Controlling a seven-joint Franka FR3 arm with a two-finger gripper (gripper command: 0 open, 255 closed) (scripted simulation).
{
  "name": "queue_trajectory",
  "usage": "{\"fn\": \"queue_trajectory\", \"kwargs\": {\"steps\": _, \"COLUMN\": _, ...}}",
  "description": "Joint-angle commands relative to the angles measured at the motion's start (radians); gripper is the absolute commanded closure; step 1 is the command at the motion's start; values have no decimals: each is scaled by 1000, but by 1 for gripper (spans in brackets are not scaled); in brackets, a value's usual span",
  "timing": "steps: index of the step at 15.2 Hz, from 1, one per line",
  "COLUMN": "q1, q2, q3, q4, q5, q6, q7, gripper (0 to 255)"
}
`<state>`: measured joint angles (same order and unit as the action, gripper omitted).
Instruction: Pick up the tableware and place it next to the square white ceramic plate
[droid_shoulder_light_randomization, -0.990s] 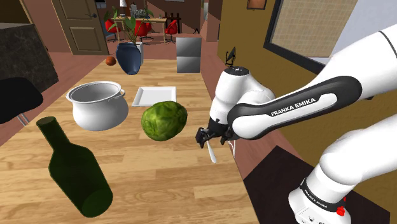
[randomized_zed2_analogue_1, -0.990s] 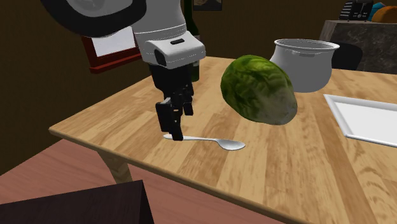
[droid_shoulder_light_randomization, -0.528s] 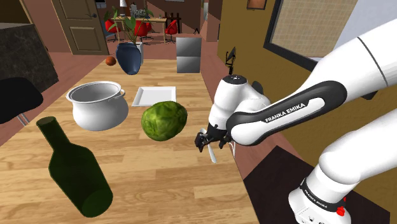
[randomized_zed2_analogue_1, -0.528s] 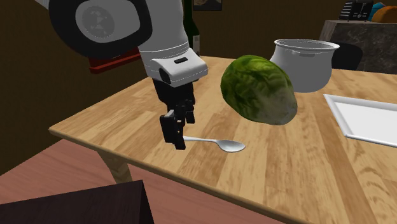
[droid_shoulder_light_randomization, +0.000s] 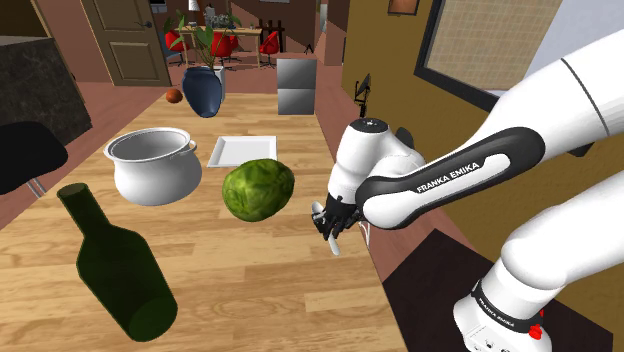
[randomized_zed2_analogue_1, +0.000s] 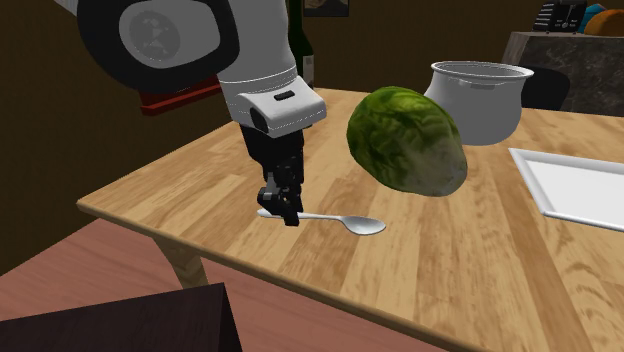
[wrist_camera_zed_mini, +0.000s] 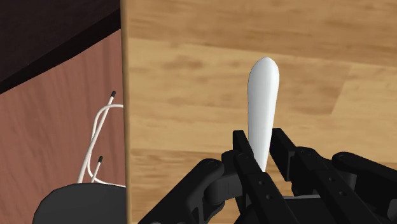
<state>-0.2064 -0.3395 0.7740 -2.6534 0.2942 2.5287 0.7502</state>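
The gripper (randomized_zed2_analogue_1: 285, 210) stood at the table (randomized_zed2_analogue_1: 200, 180) corner, left of centre in the second exterior view, its jaws closed narrow on the handle of the spoon (randomized_zed2_analogue_1: 345, 220). In the wrist view the two fingers (wrist_camera_zed_mini: 245, 153) clasped the pale handle near one end, and only the handle's rounded end ran out ahead of them over the wood. The spoon lay about level, low over the table. Whether it rested on the wood or hung just clear could not be told.

In the shoulder view the gripper (droid_shoulder_light_randomization: 333, 222) sat right of centre by the table's edge. The plate (droid_shoulder_light_randomization: 240, 150) lay well apart toward the upper middle, with the cabbage (droid_shoulder_light_randomization: 258, 190) between the two.

The spoon looked light, stiff and smooth, so weight was likely no trouble but slip was. Held near the handle's end, the bowl could sag or swing about the pads. A hold nearer the middle would probably have balanced it better. Its thin, rounded handle gave the pads little to bite on, so a firm squeeze and a gentle carry past the cabbage seemed wise.
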Motion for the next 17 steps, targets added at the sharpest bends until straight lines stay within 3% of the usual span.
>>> {"fn": "queue_trajectory", "kwargs": {"steps": 1, "q1": 0, "q2": 0, "q3": 0, "q4": 0, "q5": 0, "q6": 0, "q7": 0, "gripper": 255}}
{"fn": "queue_trajectory", "kwargs": {"steps": 7, "q1": 0, "q2": 0, "q3": 0, "q4": 0, "q5": 0, "q6": 0, "q7": 0, "gripper": 255}}
{"fn": "queue_trajectory", "kwargs": {"steps": 17, "q1": 39, "q2": -115, "q3": -71, "q4": 63, "q5": 30, "q6": -173, "q7": -37, "gripper": 255}}
